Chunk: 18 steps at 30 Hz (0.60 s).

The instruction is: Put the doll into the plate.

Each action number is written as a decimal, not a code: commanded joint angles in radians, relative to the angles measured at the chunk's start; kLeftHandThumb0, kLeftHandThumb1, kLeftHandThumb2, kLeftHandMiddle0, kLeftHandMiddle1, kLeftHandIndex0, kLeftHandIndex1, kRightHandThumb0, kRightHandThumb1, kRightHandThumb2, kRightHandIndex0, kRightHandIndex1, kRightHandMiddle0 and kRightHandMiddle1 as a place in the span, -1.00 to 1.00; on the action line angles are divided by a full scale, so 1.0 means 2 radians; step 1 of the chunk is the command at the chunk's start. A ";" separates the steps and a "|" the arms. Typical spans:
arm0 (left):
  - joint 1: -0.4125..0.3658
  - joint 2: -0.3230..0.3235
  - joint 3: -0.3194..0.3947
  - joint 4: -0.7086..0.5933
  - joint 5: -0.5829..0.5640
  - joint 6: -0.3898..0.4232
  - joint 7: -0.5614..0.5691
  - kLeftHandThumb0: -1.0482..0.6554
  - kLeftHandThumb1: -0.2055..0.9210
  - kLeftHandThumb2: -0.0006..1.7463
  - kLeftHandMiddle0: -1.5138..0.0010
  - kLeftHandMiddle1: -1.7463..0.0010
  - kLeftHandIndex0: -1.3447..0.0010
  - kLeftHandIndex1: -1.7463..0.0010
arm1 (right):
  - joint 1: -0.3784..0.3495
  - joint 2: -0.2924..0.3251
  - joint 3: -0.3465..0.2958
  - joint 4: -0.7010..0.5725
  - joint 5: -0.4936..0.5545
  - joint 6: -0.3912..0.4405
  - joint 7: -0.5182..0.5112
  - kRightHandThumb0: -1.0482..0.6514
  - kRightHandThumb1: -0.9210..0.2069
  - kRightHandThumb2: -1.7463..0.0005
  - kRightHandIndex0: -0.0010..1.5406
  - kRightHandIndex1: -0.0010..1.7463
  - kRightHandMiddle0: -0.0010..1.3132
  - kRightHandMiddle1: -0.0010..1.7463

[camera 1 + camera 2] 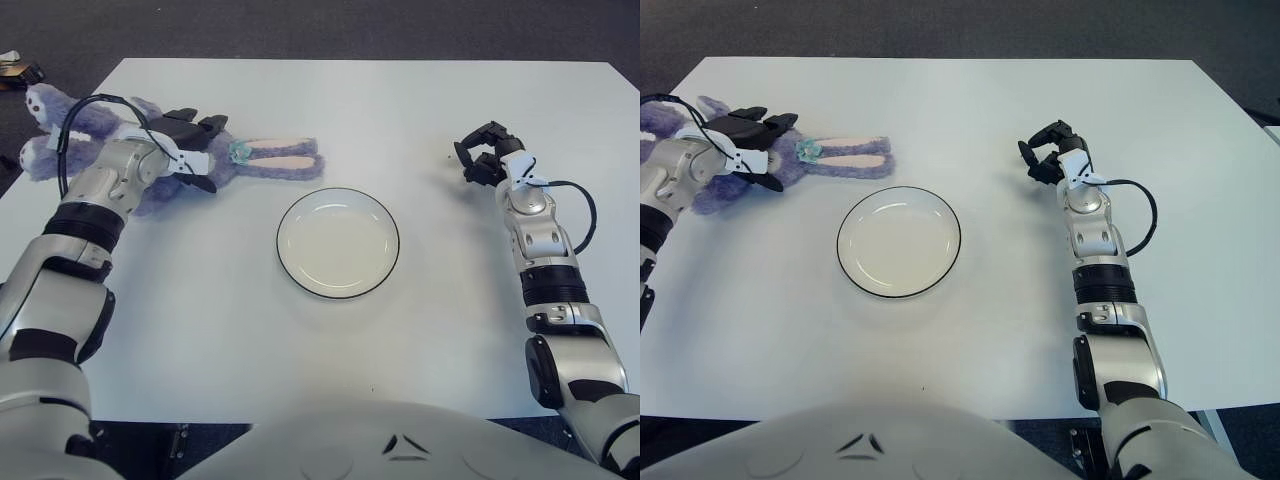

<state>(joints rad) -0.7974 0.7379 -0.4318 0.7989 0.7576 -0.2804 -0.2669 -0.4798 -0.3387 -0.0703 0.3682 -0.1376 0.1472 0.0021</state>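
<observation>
Doll (pixel 265 158) torso hidden under left hand (pixel 188 142); grip contact untellable. Doll's far end cut by right eye view's left edge. Small dark object (pixel 18 70) off surface (pixel 300 340), cropped, unidentifiable.

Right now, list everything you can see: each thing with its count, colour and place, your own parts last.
plush rabbit doll: one, purple with pink-lined ears, lying at the table's left edge, ears stretched toward the centre.
plate: one, white with a dark rim, mid-table, nothing in it, apart from the doll.
table: one, white, filling most of the view.
floor: dark grey carpet, beyond the table.
small object: one, dark and tan, on the floor at far left; too cut off to identify.
left hand: one, black fingers, spread over the doll's head; no closed grasp visible.
right hand: one, black, fingers curled, holding nothing, right of the plate.
</observation>
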 commanded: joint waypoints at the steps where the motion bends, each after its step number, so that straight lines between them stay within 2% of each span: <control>1: 0.015 -0.010 -0.014 0.021 0.008 -0.010 0.012 -0.39 0.65 -1.00 0.56 0.79 0.40 0.84 | 0.010 -0.008 -0.005 -0.010 0.000 0.001 0.003 -0.21 -0.75 0.27 -0.03 1.00 -0.44 0.90; 3: 0.015 -0.011 -0.017 0.027 0.010 -0.016 0.023 -0.35 0.65 -1.00 0.74 0.25 0.38 0.72 | 0.010 -0.009 -0.006 -0.010 0.001 0.001 0.004 -0.21 -0.75 0.27 -0.03 1.00 -0.44 0.90; 5: 0.012 -0.013 -0.020 0.036 0.010 -0.022 0.029 -0.32 0.65 -1.00 0.88 -0.15 0.50 0.45 | 0.010 -0.009 -0.007 -0.010 0.001 0.001 0.005 -0.21 -0.75 0.28 -0.03 1.00 -0.44 0.90; 7: 0.010 -0.014 -0.022 0.045 0.010 -0.029 0.033 -0.31 0.65 -1.00 0.94 -0.33 0.57 0.30 | 0.010 -0.010 -0.007 -0.010 0.001 0.000 0.005 -0.21 -0.75 0.28 -0.03 1.00 -0.44 0.90; 10: 0.007 -0.014 -0.025 0.053 0.010 -0.035 0.037 -0.29 0.65 -1.00 0.98 -0.49 0.65 0.12 | 0.010 -0.009 -0.008 -0.010 0.000 0.000 0.006 -0.21 -0.75 0.28 -0.03 1.00 -0.44 0.90; 18: -0.004 -0.012 -0.043 0.075 0.020 -0.055 0.049 -0.14 0.71 -0.99 1.00 -0.65 0.75 -0.25 | 0.010 -0.008 -0.009 -0.009 -0.001 -0.002 0.005 -0.21 -0.76 0.28 -0.02 1.00 -0.45 0.90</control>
<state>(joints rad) -0.8363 0.7250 -0.4771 0.9130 0.7657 -0.3730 -0.1573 -0.4701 -0.3417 -0.0820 0.3642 -0.1370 0.1472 0.0112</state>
